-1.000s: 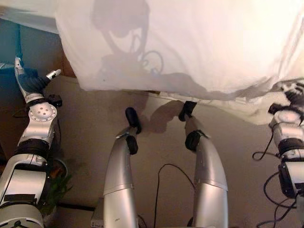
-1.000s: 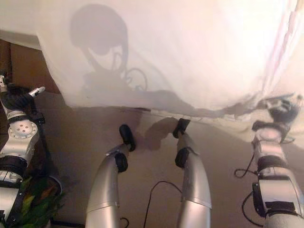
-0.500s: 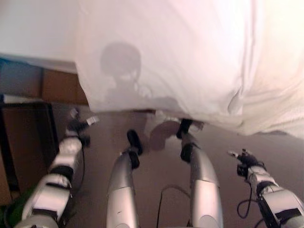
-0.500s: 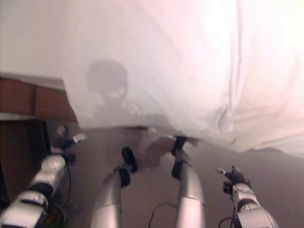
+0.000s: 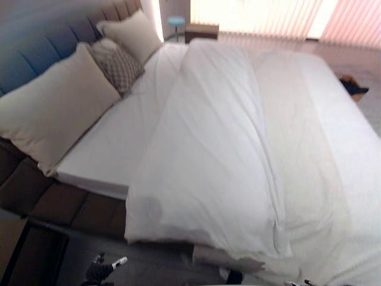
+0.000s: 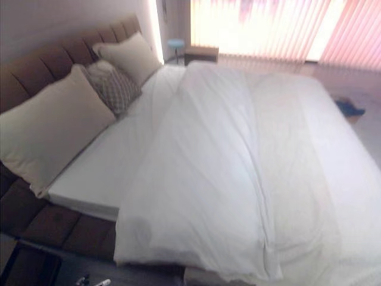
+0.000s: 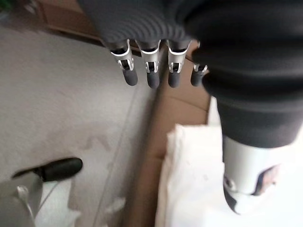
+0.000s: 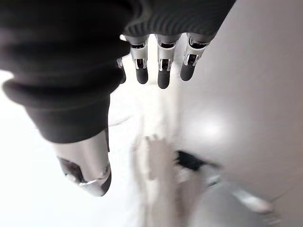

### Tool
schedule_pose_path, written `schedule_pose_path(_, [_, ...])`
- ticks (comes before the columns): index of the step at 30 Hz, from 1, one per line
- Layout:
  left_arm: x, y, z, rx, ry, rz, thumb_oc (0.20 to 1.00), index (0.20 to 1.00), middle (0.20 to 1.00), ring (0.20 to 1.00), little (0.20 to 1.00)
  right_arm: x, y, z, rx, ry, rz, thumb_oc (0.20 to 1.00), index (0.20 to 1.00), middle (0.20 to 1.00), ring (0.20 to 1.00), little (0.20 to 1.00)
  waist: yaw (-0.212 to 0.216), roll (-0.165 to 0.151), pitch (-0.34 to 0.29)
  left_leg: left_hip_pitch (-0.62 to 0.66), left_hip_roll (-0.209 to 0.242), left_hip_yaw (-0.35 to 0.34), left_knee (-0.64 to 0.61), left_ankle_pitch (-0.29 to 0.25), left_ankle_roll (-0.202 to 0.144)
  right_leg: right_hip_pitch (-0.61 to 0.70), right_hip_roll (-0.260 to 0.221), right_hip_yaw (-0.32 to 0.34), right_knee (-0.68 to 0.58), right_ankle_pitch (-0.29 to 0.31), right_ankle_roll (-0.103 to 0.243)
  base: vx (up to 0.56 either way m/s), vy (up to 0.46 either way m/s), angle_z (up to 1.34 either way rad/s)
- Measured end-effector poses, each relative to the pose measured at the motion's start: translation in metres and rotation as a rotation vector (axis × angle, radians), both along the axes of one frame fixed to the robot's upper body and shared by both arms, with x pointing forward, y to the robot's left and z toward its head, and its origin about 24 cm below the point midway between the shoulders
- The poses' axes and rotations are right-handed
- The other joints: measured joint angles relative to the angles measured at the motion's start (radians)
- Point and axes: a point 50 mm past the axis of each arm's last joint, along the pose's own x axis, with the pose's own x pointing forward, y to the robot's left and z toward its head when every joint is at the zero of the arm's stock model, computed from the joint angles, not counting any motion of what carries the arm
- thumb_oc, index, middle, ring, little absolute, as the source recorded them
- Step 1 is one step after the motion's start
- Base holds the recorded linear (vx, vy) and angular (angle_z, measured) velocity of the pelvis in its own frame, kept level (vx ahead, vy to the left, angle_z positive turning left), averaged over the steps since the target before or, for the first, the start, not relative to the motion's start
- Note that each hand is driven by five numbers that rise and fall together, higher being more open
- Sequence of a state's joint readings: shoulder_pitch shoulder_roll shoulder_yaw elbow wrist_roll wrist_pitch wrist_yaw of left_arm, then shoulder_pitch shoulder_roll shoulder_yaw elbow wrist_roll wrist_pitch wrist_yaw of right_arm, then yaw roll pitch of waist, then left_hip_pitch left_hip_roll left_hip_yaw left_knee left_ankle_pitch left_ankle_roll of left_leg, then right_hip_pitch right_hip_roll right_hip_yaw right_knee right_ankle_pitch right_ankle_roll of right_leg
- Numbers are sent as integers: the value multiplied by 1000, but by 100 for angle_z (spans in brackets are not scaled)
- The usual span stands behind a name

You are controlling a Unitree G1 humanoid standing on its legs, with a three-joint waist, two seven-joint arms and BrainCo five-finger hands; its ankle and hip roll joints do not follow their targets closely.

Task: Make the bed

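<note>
White duvet (image 5: 220, 155) lies folded lengthwise, rumpled.

G1 hands: silver fingers, dark tips, black ribbed covers.
Left hand (image 7: 156, 66): dark ribbed cover, short silver fingers in a row ending in rounded dark tips, chunky silver thumb (image 7: 248, 175) with a dark pad. Right hand (image 8: 156, 59): same build, glossy silver thumb, black tip.

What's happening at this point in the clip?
The robot stands at the side of the bed, holding nothing. Its left hand and right hand hang open, off the bedding. The white duvet lies folded back on itself, leaving bare sheet beside the pillows, so the bed is not yet made.
</note>
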State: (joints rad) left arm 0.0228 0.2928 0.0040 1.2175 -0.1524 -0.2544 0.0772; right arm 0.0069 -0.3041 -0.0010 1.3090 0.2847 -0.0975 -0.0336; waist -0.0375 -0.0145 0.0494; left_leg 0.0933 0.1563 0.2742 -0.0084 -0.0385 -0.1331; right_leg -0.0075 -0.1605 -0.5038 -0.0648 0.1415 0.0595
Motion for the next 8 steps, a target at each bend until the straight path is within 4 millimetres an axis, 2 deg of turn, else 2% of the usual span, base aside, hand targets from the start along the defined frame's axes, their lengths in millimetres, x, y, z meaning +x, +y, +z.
schedule_pose_path(1, [1, -2, 0, 5, 3, -23, 1000, 1000, 1000, 1000, 1000, 7, 2, 1, 0, -17, 9, 1000, 1000, 1000, 1000, 1000, 1, -4, -8, 1, -3, 0, -4, 0, 2, 2, -2, 0, -2, -3, 4, -11, 64, 0])
schedule_pose_path(3, [-4, -6, -3, 4, 25, -60, 1000, 1000, 1000, 1000, 1000, 6, 8, -1, 4, -14, 21, 1000, 1000, 1000, 1000, 1000, 3, -1, -18, 17, -11, 4, -9, 2, 5, 9, -3, 2, -1, -2, 6, -25, 43, -5])
schedule_pose_path(6, [-10, -11, -6, -8, 54, -104, 1000, 1000, 1000, 1000, 1000, -5, 13, -5, 9, 25, 57, 1000, 1000, 1000, 1000, 1000, 4, -1, -30, 34, -14, 2, -16, -1, 11, 23, -6, 5, 2, -3, 8, -26, 42, 0])
schedule_pose_path(8, [-14, -12, -7, -6, 73, -113, 1000, 1000, 1000, 1000, 1000, -4, 16, -5, 1, 30, 92, 1000, 1000, 1000, 1000, 1000, 2, 0, -32, 35, -15, 1, -15, 1, 14, 22, -8, 7, 8, -3, 8, -5, 16, -1])
